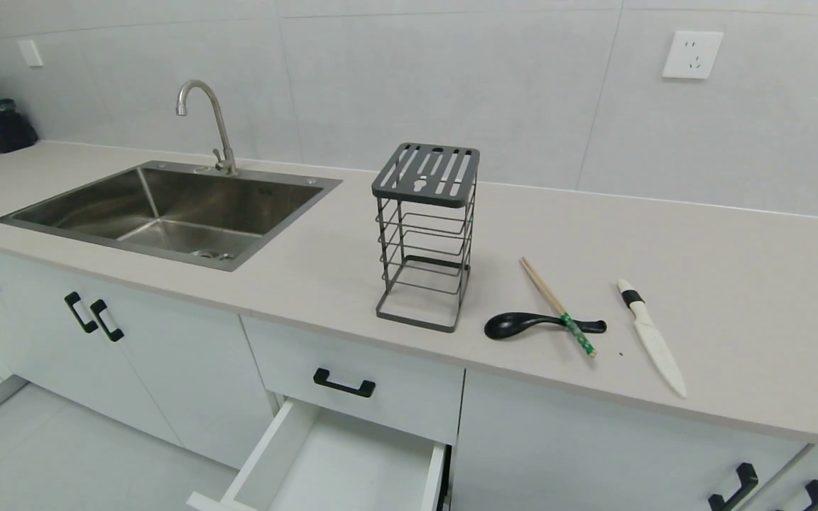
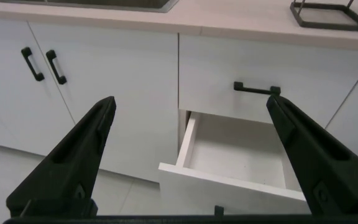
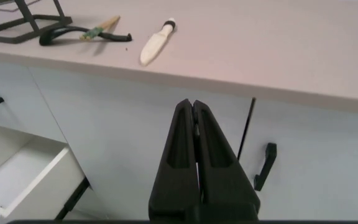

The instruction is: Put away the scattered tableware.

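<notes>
Farthest left, we are looking at the steel sink (image 1: 82,206) set into the counter (image 1: 309,270). The left gripper (image 2: 191,162) is hanging in front of the white cabinets with its jaws spread wide and nothing between them. From its wrist view we are looking down into the pulled-out drawer (image 2: 185,146) below the counter, with the drawer above it closed.

Next comes the dark wire rack (image 1: 424,234), which is standing upright near the counter's front edge. Just right of its base, the black spoon (image 1: 522,325) is lying with its bowl towards the rack and its handle running right, roughly along the front edge. The wooden chopsticks (image 1: 557,306) are lying as a pair across that handle and touching it. They are slanting from the back left to the front right, with their green-banded ends nearest the edge.

Further right and apart from them, the white knife (image 1: 650,337) with a black band is lying on the bare counter. Its handle is pointing back and its tip is pointing forward and slightly right.

The right gripper (image 3: 193,106) is hanging above counter level facing a cabinet door, with its jaws pressed together and holding nothing. Its wrist view is giving us the same three utensils from the front, plus a black door handle (image 3: 265,165).
</notes>
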Tool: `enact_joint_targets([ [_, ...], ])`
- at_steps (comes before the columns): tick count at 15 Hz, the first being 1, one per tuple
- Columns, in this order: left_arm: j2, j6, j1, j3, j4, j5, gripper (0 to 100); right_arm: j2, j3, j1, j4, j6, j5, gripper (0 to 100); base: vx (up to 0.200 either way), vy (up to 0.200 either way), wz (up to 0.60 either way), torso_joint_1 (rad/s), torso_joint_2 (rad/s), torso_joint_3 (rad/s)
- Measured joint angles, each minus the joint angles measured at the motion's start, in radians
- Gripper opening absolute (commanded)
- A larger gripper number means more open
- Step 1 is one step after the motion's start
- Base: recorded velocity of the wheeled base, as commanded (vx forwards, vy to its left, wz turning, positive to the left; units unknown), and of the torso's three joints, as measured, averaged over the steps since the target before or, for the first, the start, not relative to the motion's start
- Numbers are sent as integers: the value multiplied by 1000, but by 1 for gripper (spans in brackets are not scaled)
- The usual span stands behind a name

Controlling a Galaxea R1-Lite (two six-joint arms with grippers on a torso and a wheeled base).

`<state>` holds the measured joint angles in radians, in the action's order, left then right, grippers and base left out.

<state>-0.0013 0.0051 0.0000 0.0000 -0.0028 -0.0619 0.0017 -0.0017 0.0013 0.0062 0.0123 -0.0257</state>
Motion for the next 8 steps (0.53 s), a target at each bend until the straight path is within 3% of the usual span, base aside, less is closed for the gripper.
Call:
enact_joint_targets([
  [4,0,1,0,0,-2,-1,100,0,0,0,-1,0,0,0,0,0,0,234,-450,-215],
  [8,0,1,0,0,-1,0,100,1,0,0,0,-2,3,0,0,0,0,37,-71,-27],
])
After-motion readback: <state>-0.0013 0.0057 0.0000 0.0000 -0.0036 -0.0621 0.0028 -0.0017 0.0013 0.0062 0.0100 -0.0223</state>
